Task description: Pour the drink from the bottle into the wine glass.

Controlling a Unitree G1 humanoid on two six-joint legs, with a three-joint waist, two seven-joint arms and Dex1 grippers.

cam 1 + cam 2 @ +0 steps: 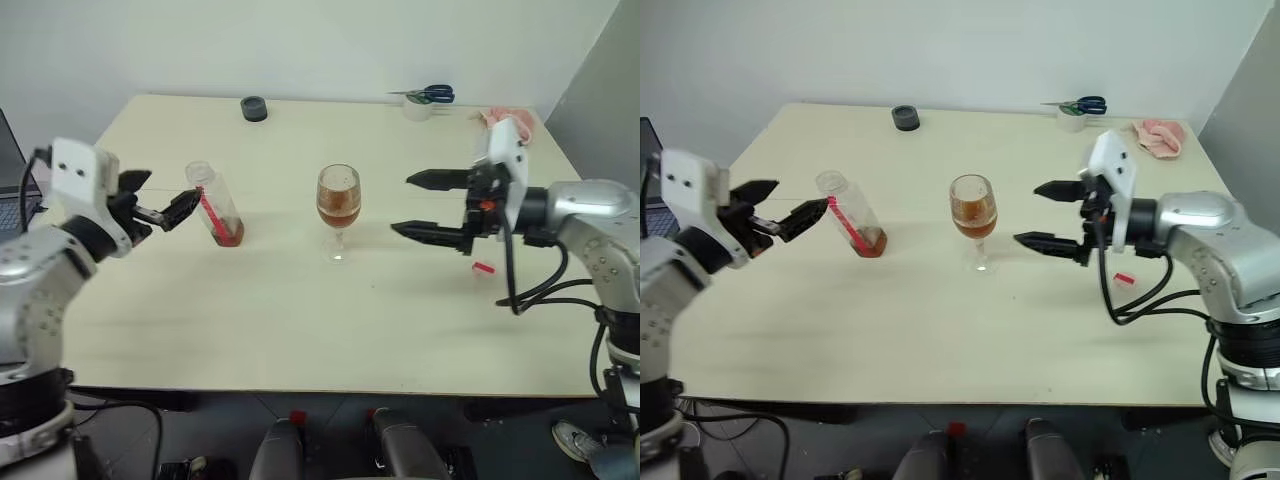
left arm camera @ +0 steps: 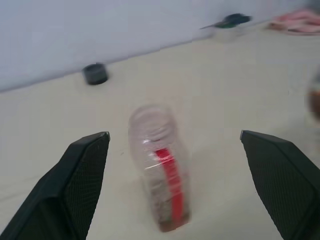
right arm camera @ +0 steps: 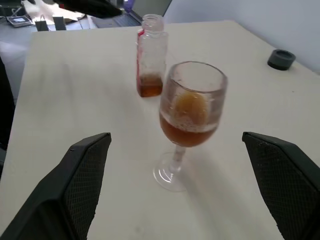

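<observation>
Bottle [image 1: 218,212]: small clear plastic bottle, squarish in body with a round threaded neck and a red strip down one side. It stands on its base on the table, left of the glass and well apart from it. Its long axis runs up and down, mouth upward, and it looks tilted in the head views. No cap is on the neck.
Drink in bottle: only a thin reddish-brown layer at the very bottom.
Wine glass [image 1: 338,207]: clear stemmed glass, rounded bowl, thin stem, round flat foot. Upright near the middle of the table, mouth up.
Drink [image 3: 187,131]: amber-brown, translucent, filling roughly the lower half of the bowl, with a paler foamy patch showing through the glass wall.
Table [image 1: 300,330]: smooth pale cream top, matte, rectangular.
Left gripper [image 1: 158,202]: two black fingers with a fine mesh texture, spread wide and empty. It sits just to the left of the bottle, not touching it; in the left wrist view the bottle stands between the fingers with bare table on either side.
Right gripper [image 1: 427,206]: black fingers spread wide, holding nothing, pointing toward the glass from its right with a clear gap.
Small red piece [image 1: 484,267]: lies on the table under the right arm; it looks like a short strip.
Far edge: a dark round ring [image 1: 254,108], blue-handled scissors [image 1: 429,95] and a crumpled pink cloth [image 1: 1161,134].
</observation>
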